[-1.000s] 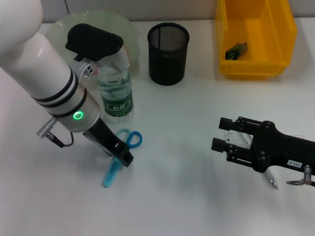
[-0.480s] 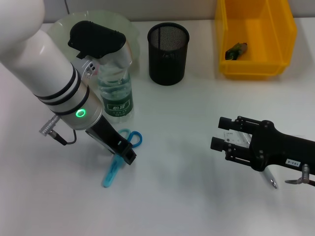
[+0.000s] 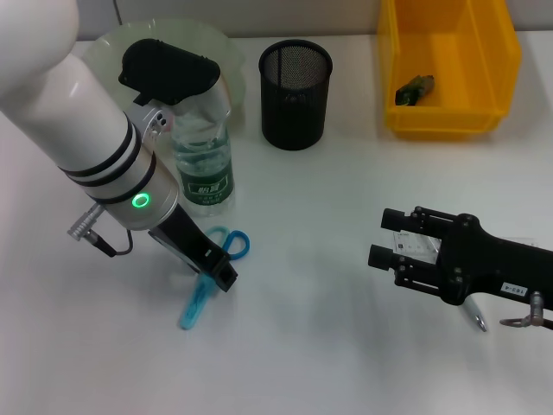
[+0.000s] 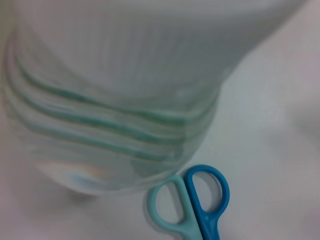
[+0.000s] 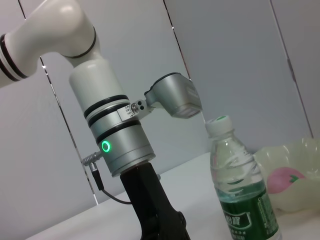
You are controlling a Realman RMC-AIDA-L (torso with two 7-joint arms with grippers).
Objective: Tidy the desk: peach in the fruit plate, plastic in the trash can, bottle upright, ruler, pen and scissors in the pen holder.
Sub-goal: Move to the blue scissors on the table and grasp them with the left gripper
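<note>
- The left gripper (image 3: 220, 275) sits lower left, over the scissors (image 3: 216, 264); its grip cannot be told.
- The bottle (image 3: 203, 160) stands upright, upper left.
- The right gripper (image 3: 389, 242), lower right, is spread wide, holding nothing.

Left arm shell: we see a glossy white cylinder (image 3: 82, 130), wide and smooth.
Bands: we count three thin black rings around its lower end.
Status light: we catch a green ring glowing on the silver-grey wrist section (image 3: 138, 201).
Camera housing: we spot a black rounded block on top in the head view; in the right wrist view it reads as a grey box (image 5: 175, 95).
Cable: we follow a black lead from a silver plug (image 3: 82, 226) at the wrist's side.
Left gripper: we see a black, tapering body (image 3: 220, 275).
Right gripper: we see a black frame (image 3: 393, 245) with rods, a small white label and a metal ring.
</note>
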